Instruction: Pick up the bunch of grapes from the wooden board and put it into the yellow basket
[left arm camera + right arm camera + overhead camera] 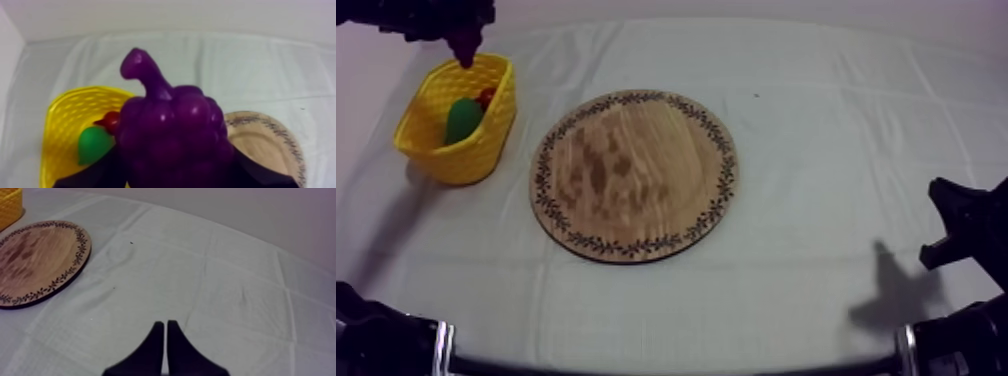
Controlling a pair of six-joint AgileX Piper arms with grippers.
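The purple bunch of grapes (170,135) hangs over the yellow basket (62,125), and my left gripper (465,47) is shut on it, a black finger (92,176) on each side. In the top view the grapes (467,52) are a dark shape above the far rim of the basket (436,150). The round wooden board (634,175) lies bare in the middle of the table. My right gripper (165,325) is shut on nothing and rests low over the cloth at the right (948,228).
A green pear (462,118) and a small red fruit (486,97) lie inside the basket. The board's patterned rim (75,263) and a corner of the basket (9,205) lie far from my right gripper, with open cloth between.
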